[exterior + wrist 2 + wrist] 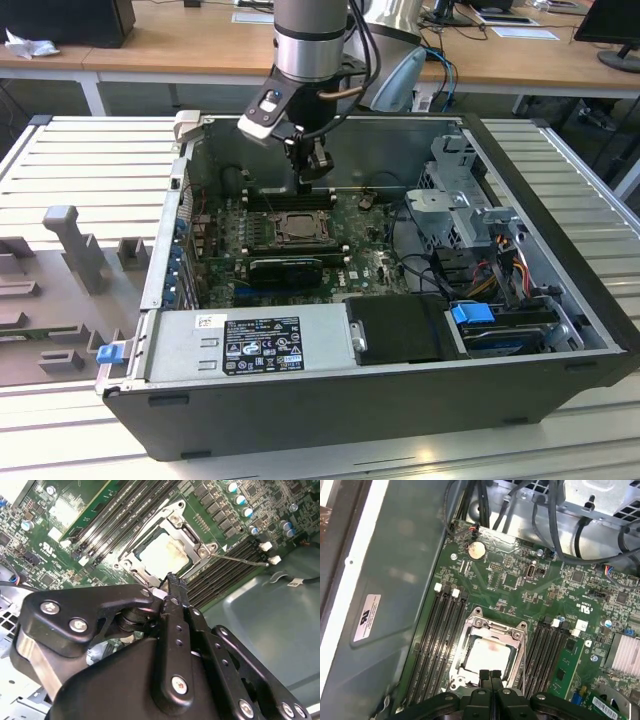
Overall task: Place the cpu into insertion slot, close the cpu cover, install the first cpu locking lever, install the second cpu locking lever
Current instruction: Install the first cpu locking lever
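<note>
Pincer [490,676], closed and empty, is being held beside the cpu cover [496,628], best pressed squarely downward.

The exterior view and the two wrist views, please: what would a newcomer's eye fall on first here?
First, the large open black computer case lying mid-frame in the exterior view, with the arm's black gripper reaching down into it. In the first wrist view, the small pale silver-beige square cpu stands out on the green circuit board, framed by the thin silver metal cpu cover, with the gripper shut right at its edge.
</note>
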`<control>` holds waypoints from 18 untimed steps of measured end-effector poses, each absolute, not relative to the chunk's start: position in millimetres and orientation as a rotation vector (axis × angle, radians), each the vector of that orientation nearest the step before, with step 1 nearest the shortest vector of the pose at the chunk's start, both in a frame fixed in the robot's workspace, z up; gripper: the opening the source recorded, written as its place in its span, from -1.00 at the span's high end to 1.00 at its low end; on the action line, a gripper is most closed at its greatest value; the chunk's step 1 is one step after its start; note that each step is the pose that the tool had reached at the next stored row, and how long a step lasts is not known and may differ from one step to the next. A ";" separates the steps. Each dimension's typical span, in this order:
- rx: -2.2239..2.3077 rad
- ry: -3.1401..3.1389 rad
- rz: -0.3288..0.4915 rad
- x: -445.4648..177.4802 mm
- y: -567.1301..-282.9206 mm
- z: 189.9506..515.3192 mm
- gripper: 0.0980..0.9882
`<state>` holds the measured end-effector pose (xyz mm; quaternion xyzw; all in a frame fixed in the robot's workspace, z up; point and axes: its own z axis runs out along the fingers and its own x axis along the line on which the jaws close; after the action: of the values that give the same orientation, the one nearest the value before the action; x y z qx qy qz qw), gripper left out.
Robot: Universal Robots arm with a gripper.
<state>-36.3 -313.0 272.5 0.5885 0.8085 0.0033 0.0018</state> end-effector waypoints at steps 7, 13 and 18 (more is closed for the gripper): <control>1.749 2.606 0.011 -36.3 -313.1 272.5 0.98; 1.704 2.635 0.011 -36.3 -313.2 272.5 0.98; 1.693 2.643 0.012 -37.6 -313.6 272.5 0.98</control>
<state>-37.6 -313.6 272.5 0.5394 0.8420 0.0038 0.0015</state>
